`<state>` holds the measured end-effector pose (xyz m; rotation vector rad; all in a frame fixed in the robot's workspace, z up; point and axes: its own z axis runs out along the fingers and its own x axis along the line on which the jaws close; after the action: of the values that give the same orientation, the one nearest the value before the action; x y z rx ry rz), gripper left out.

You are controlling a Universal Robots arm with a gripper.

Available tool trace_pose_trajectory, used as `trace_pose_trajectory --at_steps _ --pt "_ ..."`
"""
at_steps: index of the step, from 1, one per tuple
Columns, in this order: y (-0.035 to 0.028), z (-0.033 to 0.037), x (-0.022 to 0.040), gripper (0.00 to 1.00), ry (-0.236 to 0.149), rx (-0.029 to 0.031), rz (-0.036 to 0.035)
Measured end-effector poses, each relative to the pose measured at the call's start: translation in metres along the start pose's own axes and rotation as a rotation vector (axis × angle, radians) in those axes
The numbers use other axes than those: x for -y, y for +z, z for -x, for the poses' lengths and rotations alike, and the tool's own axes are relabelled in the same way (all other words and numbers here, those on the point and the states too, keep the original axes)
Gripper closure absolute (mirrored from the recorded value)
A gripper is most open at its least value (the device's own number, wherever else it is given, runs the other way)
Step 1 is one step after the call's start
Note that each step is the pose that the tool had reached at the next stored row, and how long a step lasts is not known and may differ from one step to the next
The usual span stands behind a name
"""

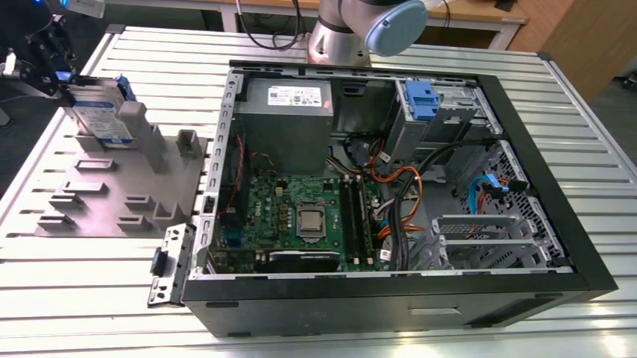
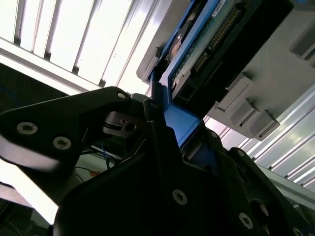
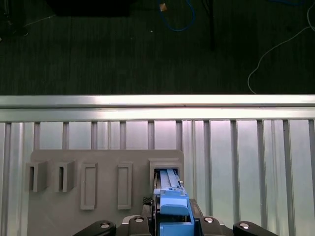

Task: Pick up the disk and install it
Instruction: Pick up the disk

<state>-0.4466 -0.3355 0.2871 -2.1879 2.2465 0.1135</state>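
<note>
A: On the ribbed aluminium counter (image 1: 577, 97), what's biggest?
B: The open black metal computer case (image 1: 538, 186). At the exterior view's left of it lies a grey plastic slotted holder (image 1: 110, 194).
A: And the disk?
B: The flat silver-metal disk (image 1: 103, 112), white-and-blue label, blue plastic carrier, stands upright at one slot of that holder.
A: The tool?
B: The black tool (image 1: 68, 83) is clamped on the disk's blue upper edge.

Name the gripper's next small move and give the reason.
Probably opening to leave the disk in the holder. The gripper looks closed on the blue carrier of the disk. The disk stands upright in a slot of the holder, so the slot walls would likely hold it up without the grip.
</note>
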Motion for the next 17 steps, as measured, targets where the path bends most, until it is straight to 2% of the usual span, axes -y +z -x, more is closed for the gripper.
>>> trace_pose_trajectory --at_steps 8,9,14,16,17 --pt "0.0 0.0 0.0 0.62 -0.001 -0.0001 0.0001" --pt "0.0 0.0 0.0 0.55 -0.001 -0.0001 0.0001" --pt "0.0 0.0 0.0 0.55 -0.002 -0.0001 0.0002" --pt "0.0 0.0 0.0 0.57 -0.002 -0.0002 0.0003" --pt "0.0 0.0 0.0 0.63 -0.003 -0.0002 0.0002"
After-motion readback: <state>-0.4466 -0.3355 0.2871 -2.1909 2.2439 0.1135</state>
